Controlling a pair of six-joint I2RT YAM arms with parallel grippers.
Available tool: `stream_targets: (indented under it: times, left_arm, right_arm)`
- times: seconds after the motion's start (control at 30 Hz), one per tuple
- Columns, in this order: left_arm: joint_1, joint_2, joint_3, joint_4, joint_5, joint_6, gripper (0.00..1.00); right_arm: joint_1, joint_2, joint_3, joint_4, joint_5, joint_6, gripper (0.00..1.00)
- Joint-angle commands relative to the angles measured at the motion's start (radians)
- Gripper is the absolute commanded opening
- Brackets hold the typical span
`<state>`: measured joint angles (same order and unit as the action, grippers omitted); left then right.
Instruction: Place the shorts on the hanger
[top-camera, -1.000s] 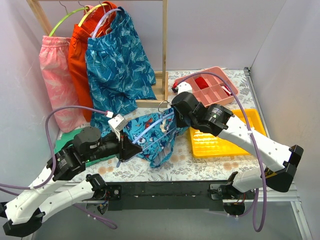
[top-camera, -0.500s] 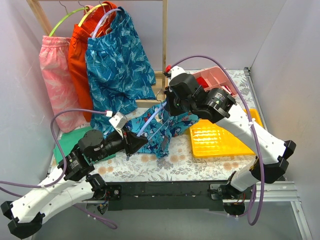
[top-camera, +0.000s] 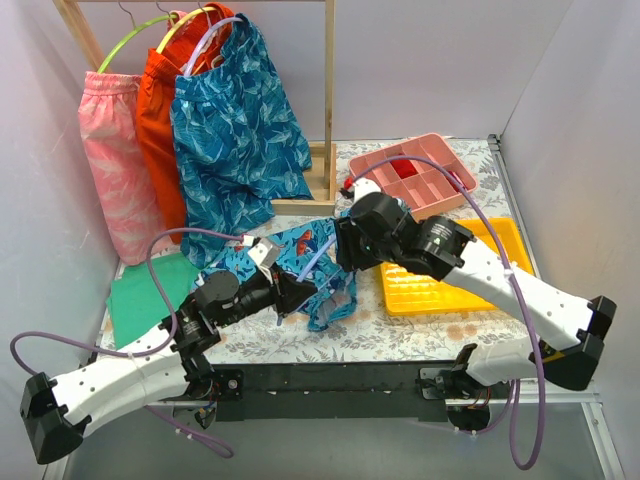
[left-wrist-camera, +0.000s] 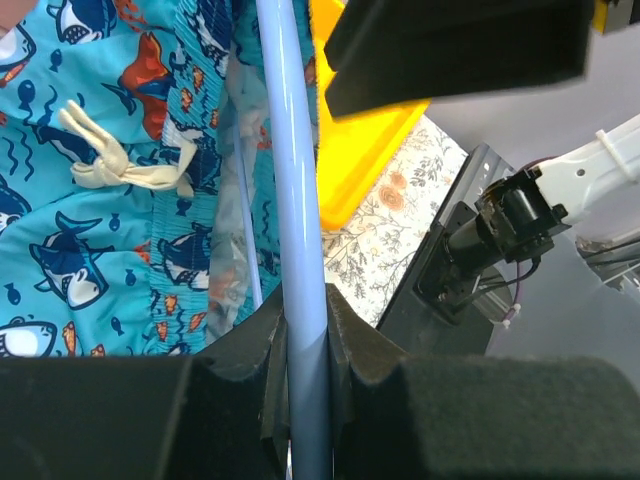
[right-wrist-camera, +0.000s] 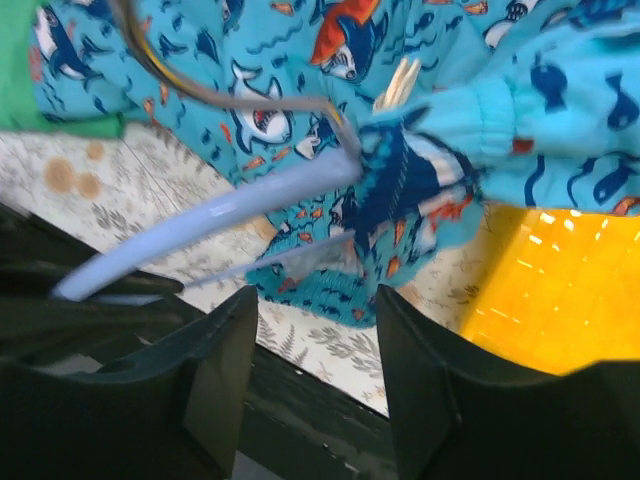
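Note:
The blue shark-print shorts (top-camera: 300, 262) lie bunched on the floral table (top-camera: 400, 335) between the two arms, with the pale blue hanger (top-camera: 316, 256) threaded through them. My left gripper (top-camera: 300, 293) is shut on the hanger's bar (left-wrist-camera: 296, 180), which runs up between its jaws beside the shorts' waistband and drawstring (left-wrist-camera: 110, 165). My right gripper (right-wrist-camera: 315, 345) hangs open just above the shorts (right-wrist-camera: 500, 110) and the hanger (right-wrist-camera: 220, 212), with nothing between its fingers. In the top view it sits at the shorts' right edge (top-camera: 343, 250).
A wooden rack (top-camera: 328, 100) at the back left carries teal leaf-print shorts (top-camera: 235, 130), orange shorts (top-camera: 158, 110) and pink shorts (top-camera: 110, 150). A pink tray (top-camera: 410, 175) and a yellow tray (top-camera: 440, 285) lie to the right. A green mat (top-camera: 140, 300) lies at the left.
My right gripper has opened, let go and come down; the shorts and hanger have dropped back toward the table. My left arm has pushed rightward, still holding the hanger.

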<state>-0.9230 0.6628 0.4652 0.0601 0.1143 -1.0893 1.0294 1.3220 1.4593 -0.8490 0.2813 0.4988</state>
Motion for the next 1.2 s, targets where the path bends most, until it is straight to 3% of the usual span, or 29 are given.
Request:
stream_targets:
  times: [0.0,0.03,0.2,0.33,0.4,0.43,0.53,0.73,1.17]
  left_arm:
    - [-0.016,-0.002,-0.077,0.298,-0.042,0.002,0.00]
    - [-0.016,0.004,-0.092,0.322,-0.041,-0.003,0.00]
    - [-0.042,0.052,-0.158,0.414,-0.047,0.002,0.00]
    - [-0.059,0.106,-0.157,0.429,-0.045,0.025,0.00]
    - [-0.071,0.123,-0.152,0.423,-0.045,0.040,0.00]
    - [-0.074,0.138,-0.151,0.423,-0.045,0.045,0.00]
    - [-0.095,0.161,-0.131,0.402,-0.051,0.066,0.00]
    - [-0.151,0.227,-0.088,0.339,-0.100,0.124,0.00]
    - [-0.329,0.406,0.018,0.294,-0.283,0.288,0.00]
  right_arm:
    - [-0.009,-0.128,-0.161,0.119,-0.019,0.109,0.64]
    - [-0.014,-0.153,-0.193,0.142,-0.027,0.145,0.69]
    - [-0.034,-0.312,-0.345,0.140,0.015,0.268,0.80]
    - [-0.139,-0.421,-0.413,0.156,-0.005,0.330,0.94]
    - [-0.237,-0.452,-0.441,0.186,-0.092,0.296,0.95]
    - [-0.362,-0.451,-0.451,0.192,-0.225,0.279,0.95]
    - [-0.574,-0.420,-0.453,0.220,-0.454,0.241,0.94]
    - [-0.836,-0.318,-0.493,0.295,-0.747,0.320,0.93]
    - [-0.874,-0.307,-0.637,0.335,-0.720,0.419,0.92]
